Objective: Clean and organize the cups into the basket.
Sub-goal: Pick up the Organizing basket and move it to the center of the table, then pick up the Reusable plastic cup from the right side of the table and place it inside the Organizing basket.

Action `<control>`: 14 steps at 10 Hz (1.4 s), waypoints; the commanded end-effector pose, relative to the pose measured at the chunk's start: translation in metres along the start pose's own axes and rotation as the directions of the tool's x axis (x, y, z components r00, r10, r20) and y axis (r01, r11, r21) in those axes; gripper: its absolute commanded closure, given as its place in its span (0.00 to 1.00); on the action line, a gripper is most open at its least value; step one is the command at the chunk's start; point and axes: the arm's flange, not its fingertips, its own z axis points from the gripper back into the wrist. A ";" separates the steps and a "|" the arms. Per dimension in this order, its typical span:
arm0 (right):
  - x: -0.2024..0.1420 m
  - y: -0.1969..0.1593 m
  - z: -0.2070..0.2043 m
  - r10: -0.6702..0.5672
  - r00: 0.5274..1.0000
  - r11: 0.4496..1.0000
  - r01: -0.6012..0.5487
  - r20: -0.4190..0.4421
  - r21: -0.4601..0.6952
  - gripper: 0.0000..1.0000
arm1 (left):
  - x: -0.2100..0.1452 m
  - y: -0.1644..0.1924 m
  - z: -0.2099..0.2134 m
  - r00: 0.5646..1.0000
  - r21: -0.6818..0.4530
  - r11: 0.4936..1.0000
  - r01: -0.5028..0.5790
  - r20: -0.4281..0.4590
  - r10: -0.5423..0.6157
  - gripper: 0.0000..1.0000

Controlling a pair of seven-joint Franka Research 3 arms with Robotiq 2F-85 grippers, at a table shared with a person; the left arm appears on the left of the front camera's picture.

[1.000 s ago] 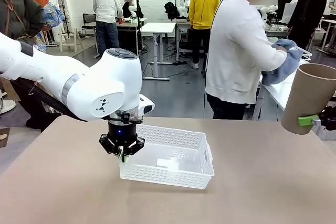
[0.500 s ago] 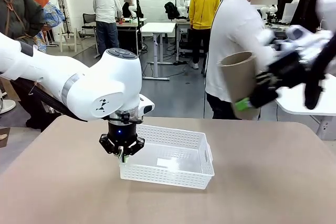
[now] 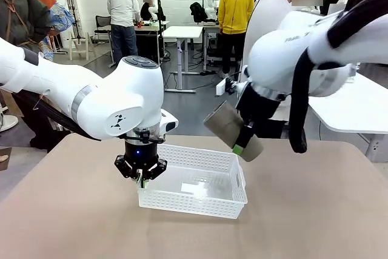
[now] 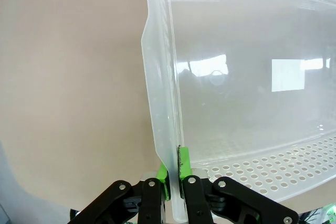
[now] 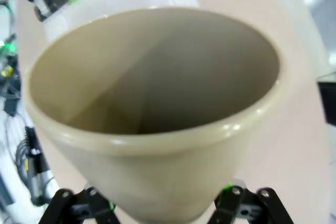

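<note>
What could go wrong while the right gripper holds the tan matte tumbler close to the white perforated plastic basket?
The tan matte tumbler hangs tilted in the right gripper, by the right end of the white perforated plastic basket; it could strike the rim or fall over.
The left gripper pinches only one thin wall; a knock might twist the basket.

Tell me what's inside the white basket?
Just the shiny bare bottom of the basket. The left gripper, pinching the wall, covers one corner from the front.
</note>
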 end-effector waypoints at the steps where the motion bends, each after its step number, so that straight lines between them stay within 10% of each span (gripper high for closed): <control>1: 0.030 -0.007 0.004 0.010 0.998 1.000 -0.009 -0.060 0.028 0.20 | -0.002 -0.003 0.001 1.000 0.003 1.000 -0.011 0.005 0.011 1.00; 14: 0.037 0.056 -0.109 0.334 0.897 0.940 -0.297 -0.290 0.164 0.20 | -0.002 -0.003 0.001 1.000 0.003 1.000 -0.011 0.005 0.011 1.00</control>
